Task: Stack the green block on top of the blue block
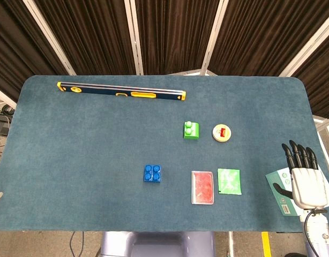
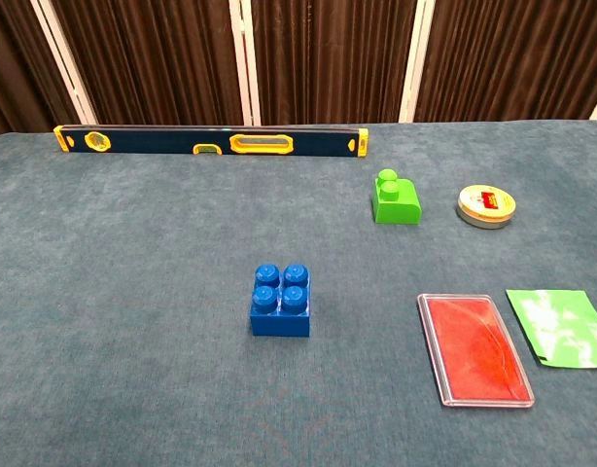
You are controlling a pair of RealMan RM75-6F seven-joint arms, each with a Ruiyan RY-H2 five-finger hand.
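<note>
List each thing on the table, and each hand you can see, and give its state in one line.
Green block: upright, studs up, nothing on it.
Blue block: upright, studs up, top bare.
Level: lying flat along the far edge.
Red case: flat, shut.
Green packet: flat.
Round tin: flat.
Right hand: open, fingers extended, holding nothing.

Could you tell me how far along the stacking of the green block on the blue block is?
Nothing looks done yet: the green studded plastic block sits on the blue cloth table, apart from the blue studded plastic block. Nothing is in hand: the right hand hovers at the table's right edge, fingers extended and holding nothing. The whole job is left: reaching, gripping, lifting and placing the green block.
</note>
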